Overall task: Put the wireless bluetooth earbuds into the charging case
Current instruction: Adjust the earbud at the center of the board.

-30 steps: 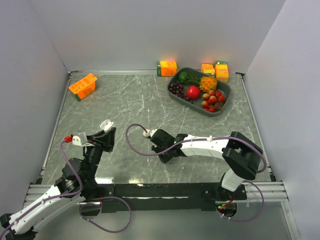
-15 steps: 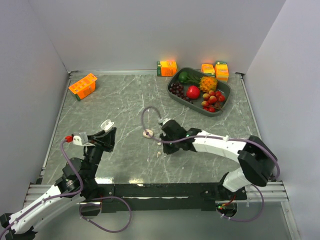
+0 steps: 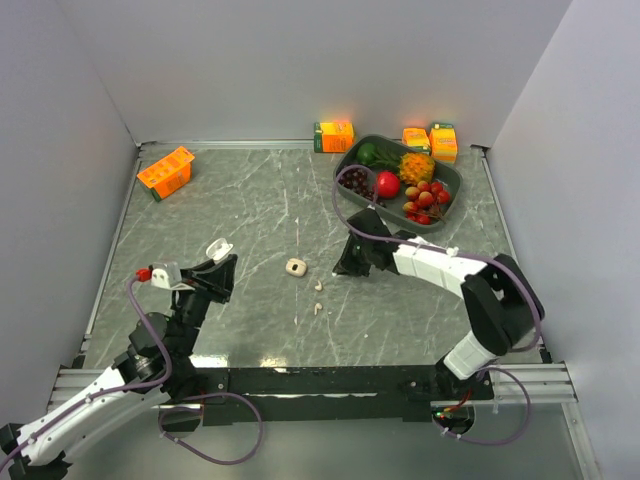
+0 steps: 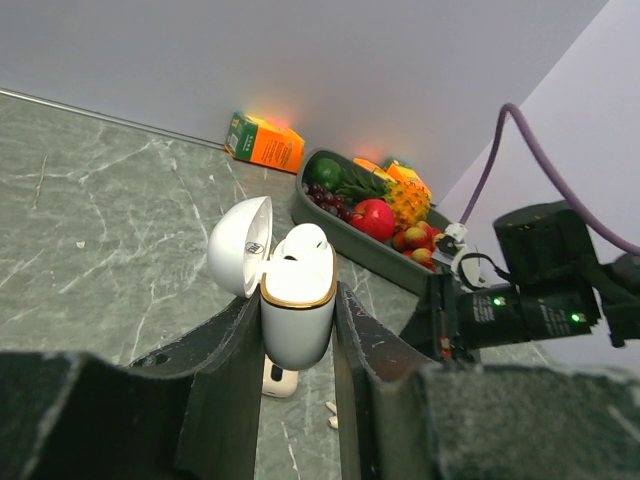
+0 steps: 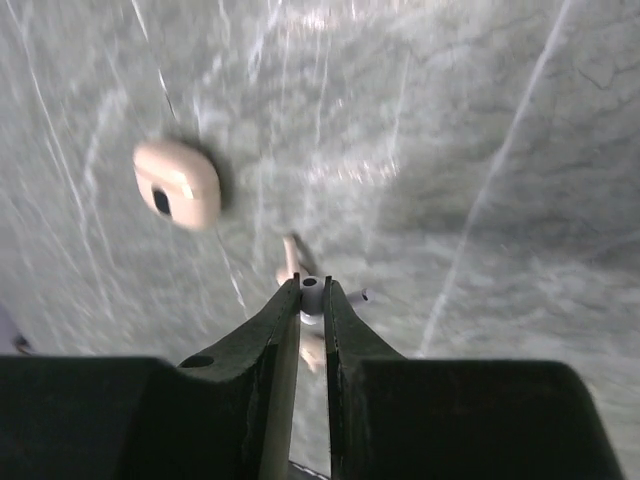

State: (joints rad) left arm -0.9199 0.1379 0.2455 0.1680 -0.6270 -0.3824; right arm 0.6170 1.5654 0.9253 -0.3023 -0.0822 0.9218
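Note:
My left gripper (image 4: 298, 330) is shut on a white charging case (image 4: 298, 310) with a gold rim. It holds the case above the table with the lid (image 4: 238, 246) open, and a white earbud (image 4: 304, 241) sits inside. The gripper also shows in the top view (image 3: 216, 262). My right gripper (image 5: 312, 292) is shut on a white earbud (image 5: 311, 286) at its fingertips, above the table; in the top view it is at centre right (image 3: 345, 266). A beige case (image 3: 295, 267) lies on the table, with two beige earbuds (image 3: 319, 285) (image 3: 316, 308) beside it.
A grey tray (image 3: 443, 220) of toy fruit stands at the back right. Orange cartons stand at the back left (image 3: 165, 172), back centre (image 3: 334, 135) and behind the tray (image 3: 430, 140). Walls close in the table on three sides.
My right gripper has swung toward the back with the white earbud, uncovering the beige case and beige earbuds. The left arm has barely shifted.

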